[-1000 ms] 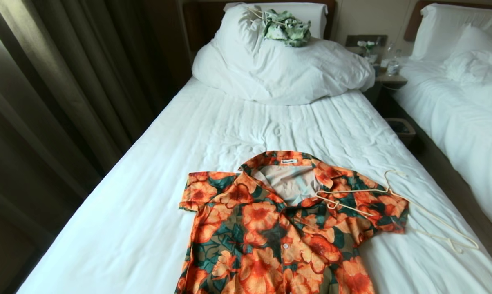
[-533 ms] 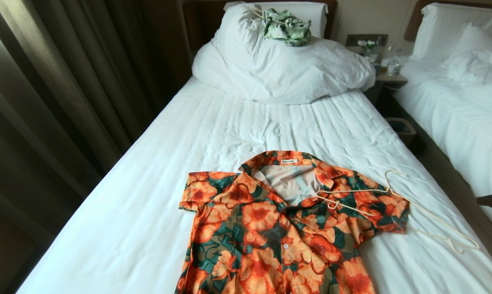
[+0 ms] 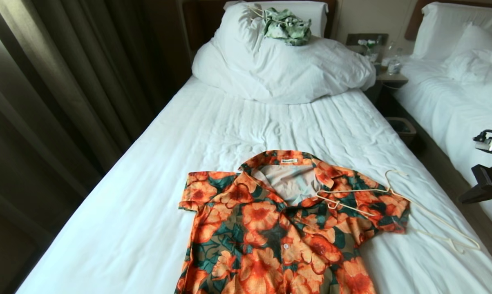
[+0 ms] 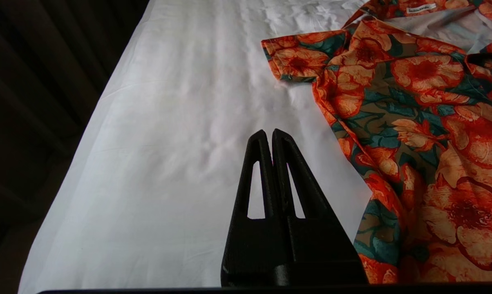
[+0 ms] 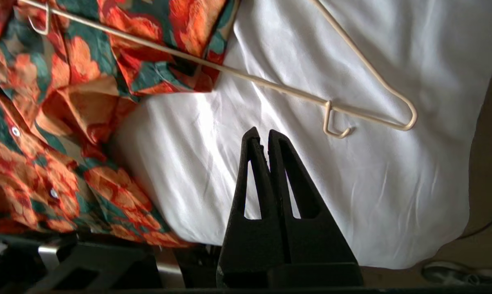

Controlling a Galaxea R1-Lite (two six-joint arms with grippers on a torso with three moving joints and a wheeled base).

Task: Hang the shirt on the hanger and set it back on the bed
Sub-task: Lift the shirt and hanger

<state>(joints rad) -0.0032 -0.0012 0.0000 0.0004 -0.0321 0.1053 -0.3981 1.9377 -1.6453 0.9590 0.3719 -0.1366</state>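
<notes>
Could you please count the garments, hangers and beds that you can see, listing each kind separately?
Garments: 2, the orange-flowered button-up shirt and the crumpled pale green-and-white garment.
Hangers: 2, the cream wire hanger lying partly across the shirt's sleeve, and a second cream hanger by the green garment.
Beds: 2, the white-sheeted bed and the neighbouring white bed.
Total: 6.

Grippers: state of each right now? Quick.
Left gripper: shut, holding nothing, above the bare sheet beside the shirt.
Right gripper: shut, holding nothing, just short of the hanger.
</notes>
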